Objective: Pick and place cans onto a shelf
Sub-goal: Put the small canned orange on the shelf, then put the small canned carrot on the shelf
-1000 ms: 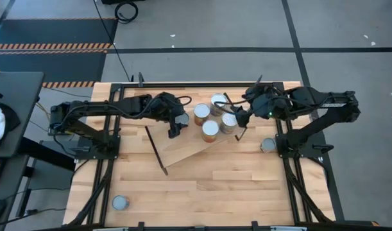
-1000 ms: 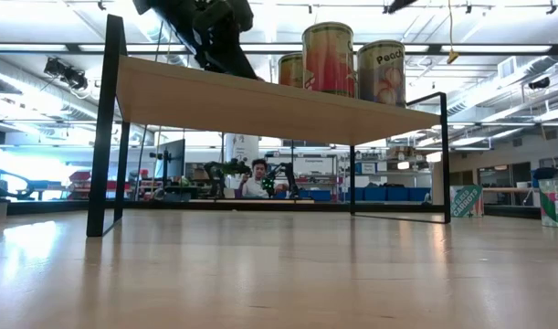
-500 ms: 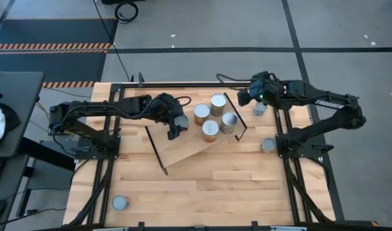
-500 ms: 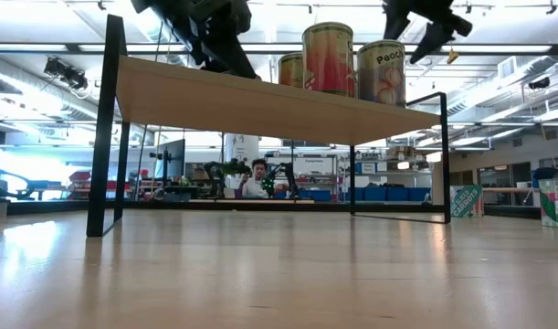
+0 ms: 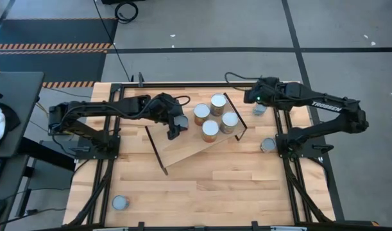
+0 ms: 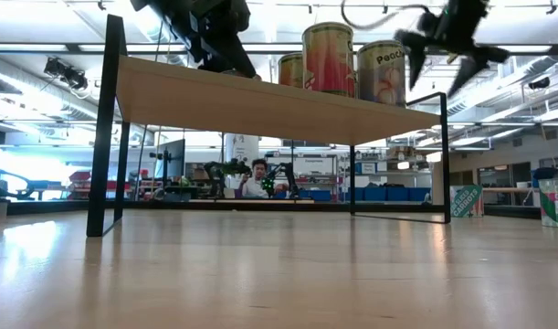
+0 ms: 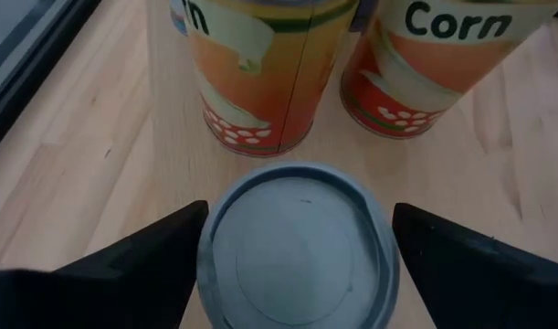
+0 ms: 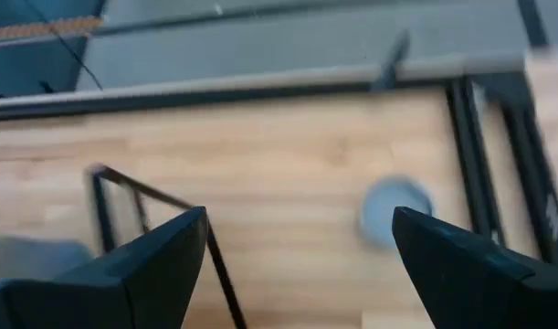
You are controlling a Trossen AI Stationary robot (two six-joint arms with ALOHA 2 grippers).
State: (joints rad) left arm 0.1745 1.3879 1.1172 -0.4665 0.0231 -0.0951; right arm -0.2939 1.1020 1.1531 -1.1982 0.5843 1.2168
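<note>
where the wooden shelf (image 5: 183, 149) sits tilted across the middle of the table (image 5: 202, 192), four cans (image 5: 210, 130) stand close together on its far end. in the low view, two of them (image 6: 328, 58) show tall on top of the board, one with a peach label.

the left hand (image 5: 178, 122) is over the shelf, just beside those four cans. in the left wrist view a grey-topped can (image 7: 297, 247) sits between its two dark fingers (image 7: 123, 265). the fingers stand to either side of it, but i cannot tell if they press on it or not. two orange cans (image 7: 260, 73) stand just past it, and one says "corn".

the right hand (image 5: 252, 98) is up in the air near the far right corner of the table, just past the shelf's black end frame (image 5: 237, 119). its fingers (image 8: 151, 274) are spread wide and hold nothing. below it, a grey can (image 8: 394, 210) stands on the table. in the high view that can (image 5: 259, 108) is partly under the arm.

another can (image 5: 267, 145) stands by the right edge of the table. one more can (image 5: 120, 203) stands alone near the front left corner, well apart from the rest.
</note>
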